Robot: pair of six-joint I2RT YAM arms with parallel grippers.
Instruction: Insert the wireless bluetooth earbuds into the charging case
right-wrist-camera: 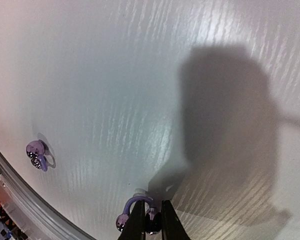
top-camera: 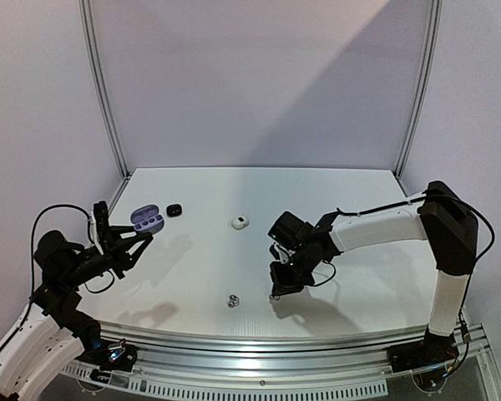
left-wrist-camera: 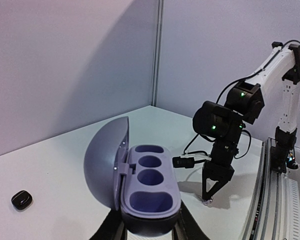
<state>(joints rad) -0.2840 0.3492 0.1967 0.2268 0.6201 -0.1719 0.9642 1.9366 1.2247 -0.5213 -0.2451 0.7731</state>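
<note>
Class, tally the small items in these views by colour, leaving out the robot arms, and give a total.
Lilac: 3 (open charging case, loose earbud, gripped earbud in the right gripper)
Black: 1 (black item)
White: 1 (white item)
Total: 5

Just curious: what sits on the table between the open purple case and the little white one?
A small black case, near the purple case; the top view shows it.
</note>
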